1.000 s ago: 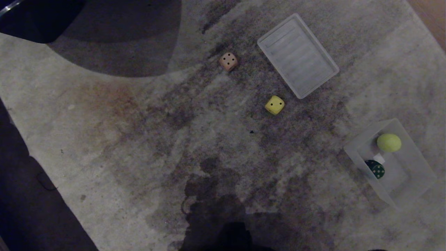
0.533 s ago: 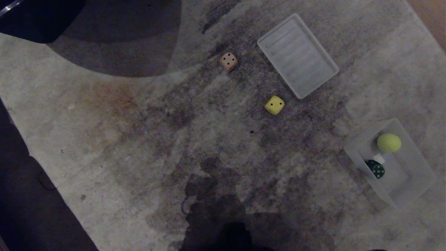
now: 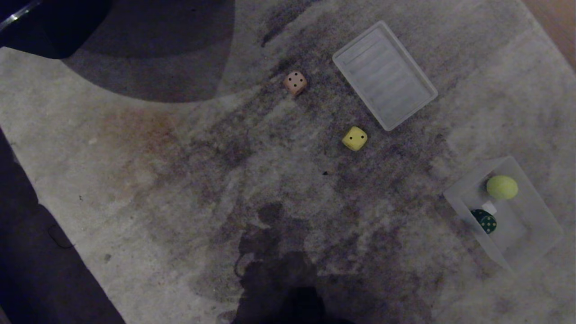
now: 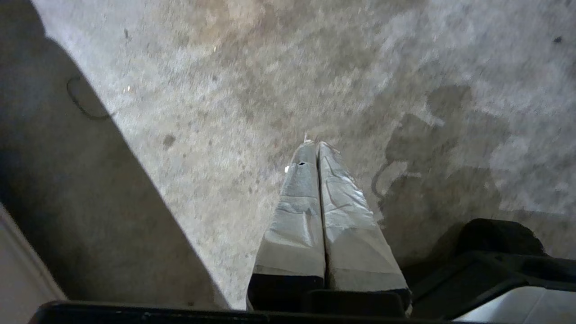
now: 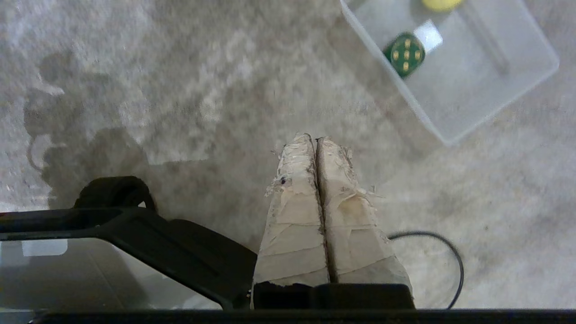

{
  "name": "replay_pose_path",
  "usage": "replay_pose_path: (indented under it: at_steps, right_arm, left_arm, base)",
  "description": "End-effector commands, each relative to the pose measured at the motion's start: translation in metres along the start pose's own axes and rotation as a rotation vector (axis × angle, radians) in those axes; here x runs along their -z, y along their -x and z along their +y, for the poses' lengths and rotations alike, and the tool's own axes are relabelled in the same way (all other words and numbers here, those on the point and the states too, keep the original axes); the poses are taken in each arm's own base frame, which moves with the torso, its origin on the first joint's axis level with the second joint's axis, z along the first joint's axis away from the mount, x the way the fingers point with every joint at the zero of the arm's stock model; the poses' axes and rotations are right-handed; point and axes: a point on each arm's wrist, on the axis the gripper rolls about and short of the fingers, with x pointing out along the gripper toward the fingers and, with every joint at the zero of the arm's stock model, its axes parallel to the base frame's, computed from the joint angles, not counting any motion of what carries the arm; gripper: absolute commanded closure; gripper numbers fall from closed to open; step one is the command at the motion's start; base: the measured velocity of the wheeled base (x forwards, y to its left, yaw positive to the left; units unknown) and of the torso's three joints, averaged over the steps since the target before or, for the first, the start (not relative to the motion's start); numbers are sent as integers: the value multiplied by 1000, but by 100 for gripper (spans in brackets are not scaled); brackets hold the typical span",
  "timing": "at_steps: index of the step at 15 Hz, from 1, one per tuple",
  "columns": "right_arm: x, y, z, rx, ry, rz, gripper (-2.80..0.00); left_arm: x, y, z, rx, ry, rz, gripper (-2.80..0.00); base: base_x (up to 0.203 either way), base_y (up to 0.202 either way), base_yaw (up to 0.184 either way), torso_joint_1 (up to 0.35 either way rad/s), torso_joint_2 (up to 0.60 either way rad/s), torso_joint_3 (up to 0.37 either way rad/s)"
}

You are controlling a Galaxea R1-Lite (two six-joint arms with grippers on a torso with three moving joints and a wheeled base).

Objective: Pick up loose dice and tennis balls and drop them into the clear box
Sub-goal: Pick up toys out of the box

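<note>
Inside the box [image 3: 535, 252], a small white label [image 3: 489, 207], unreadable, sits beside a green die [image 3: 487, 222] and ball [image 3: 502, 187]. Both left gripper [image 4: 314, 144] and right gripper [image 5: 313, 137] hang closed, empty.

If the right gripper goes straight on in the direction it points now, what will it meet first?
Probably only the bare carpet. The right gripper, shut and empty, points down at it. The clear box with the dark green die lies off to one side, apparently outside that line.
</note>
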Motion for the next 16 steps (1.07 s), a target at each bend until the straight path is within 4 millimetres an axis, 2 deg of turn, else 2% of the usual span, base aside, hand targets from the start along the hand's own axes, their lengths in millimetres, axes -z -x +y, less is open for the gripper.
replay_pose_path:
  at_steps: [1,7,14,16]
  right_arm:
    - [0,0,0,0,0,5,0]
    - [0,0,0,0,0,4,0]
    - [0,0,0,0,0,5,0]
    - [0,0,0,0,0,5,0]
  left_arm:
    - [0,0,0,-2,2,3,0]
    - [1,0,0,-2,0,5,0]
    - [1,0,0,-2,-1,5,0]
    - [1,0,0,-2,-1,5,0]
  base:
    - [168,0,1,2,3,3]
    - [169,0,0,3,3,3]
    - [0,0,0,0,0,0]
    - [-7,-3,119,1,2,2]
